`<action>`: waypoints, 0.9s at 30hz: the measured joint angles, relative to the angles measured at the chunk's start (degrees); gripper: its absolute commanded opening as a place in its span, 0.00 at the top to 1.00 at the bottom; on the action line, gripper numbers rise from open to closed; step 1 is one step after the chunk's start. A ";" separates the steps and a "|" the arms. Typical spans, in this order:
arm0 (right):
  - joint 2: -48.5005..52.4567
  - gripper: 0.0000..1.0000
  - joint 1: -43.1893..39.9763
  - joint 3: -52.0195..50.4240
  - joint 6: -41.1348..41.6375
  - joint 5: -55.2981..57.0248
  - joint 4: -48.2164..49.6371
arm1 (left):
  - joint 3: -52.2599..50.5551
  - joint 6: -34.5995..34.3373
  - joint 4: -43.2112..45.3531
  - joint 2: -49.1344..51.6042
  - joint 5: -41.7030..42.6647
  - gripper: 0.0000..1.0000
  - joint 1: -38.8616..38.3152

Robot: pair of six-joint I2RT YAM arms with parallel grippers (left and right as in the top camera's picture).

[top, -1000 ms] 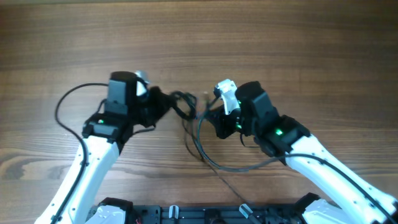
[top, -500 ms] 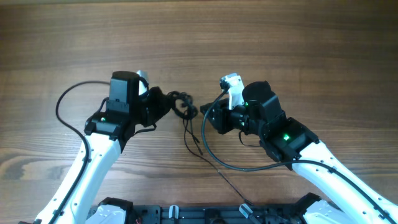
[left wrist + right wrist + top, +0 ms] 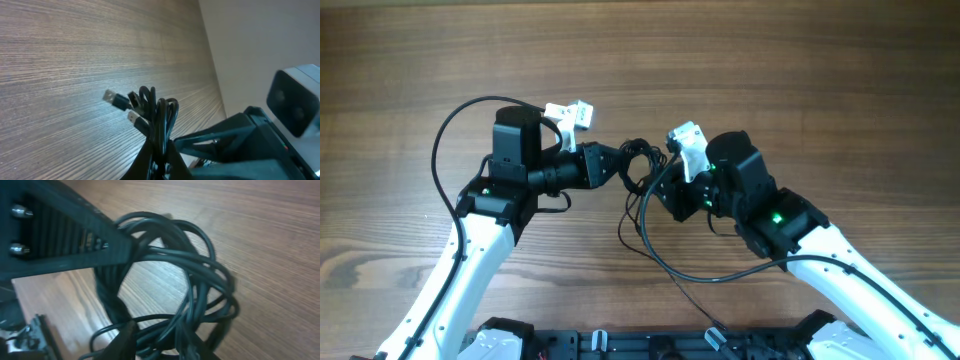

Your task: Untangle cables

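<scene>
Toward the near edge of the desk [image 3: 800,60], loose strands are trailed from the cables [image 3: 636,160]. At mid-desk the one tangle is clamped by the left gripper [image 3: 618,166], and strands are straddled by the narrowly parted right gripper [image 3: 162,347]. Two plugs [image 3: 111,97] are seen beyond.

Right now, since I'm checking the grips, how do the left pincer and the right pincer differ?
The left pincer is shut on the cables; the right pincer has its jaws apart with strands between them, grip unclear. In the overhead view the left pincer reaches toward the right, the right pincer toward the left. Both meet at the cables.
</scene>
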 measured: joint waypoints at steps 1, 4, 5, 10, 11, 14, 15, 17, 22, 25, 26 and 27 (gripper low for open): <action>0.33 0.74 0.00 0.00 -0.33 0.20 0.04 | 0.00 0.02 0.00 0.00 0.00 0.96 0.00; 2.03 0.76 0.00 0.00 -0.74 1.01 0.31 | 0.00 -0.24 -0.04 0.00 -0.02 0.96 0.02; 2.75 0.76 0.00 0.00 -0.76 1.18 0.55 | 0.00 -0.44 -0.15 0.00 -0.04 0.96 0.00; 4.70 0.82 0.00 0.00 -0.74 1.86 3.21 | 0.00 -0.87 -1.09 0.00 -0.11 0.96 -0.37; 4.74 0.91 0.00 -0.02 -0.46 2.32 3.74 | 0.00 -0.90 -1.07 0.00 -0.13 0.96 -0.50; 4.74 0.96 -0.11 -0.15 0.17 3.34 4.92 | 0.00 -0.92 -1.07 0.00 -0.13 0.96 -0.63; 4.74 0.96 -0.11 -0.15 0.48 3.54 5.14 | 0.00 -0.92 -1.09 0.00 -0.13 0.96 -0.68; 4.74 0.96 -0.11 -0.17 0.70 3.74 5.07 | 0.00 -0.92 -1.05 0.00 -0.11 0.96 -0.70; 4.74 0.74 -0.11 -0.15 1.03 3.69 3.61 | -0.02 -1.09 -0.07 0.07 -0.07 0.96 -1.09; 4.74 0.67 -0.11 -0.15 1.09 1.88 3.56 | -0.04 -1.38 0.90 0.17 -0.07 0.96 -1.38; 4.74 0.68 -0.09 -0.15 1.20 1.09 3.69 | -0.04 -1.57 1.16 0.22 -0.07 0.96 -1.38; 4.74 0.68 -0.11 -0.15 1.33 0.79 3.78 | -0.04 -1.73 1.31 0.22 -0.07 0.96 -1.38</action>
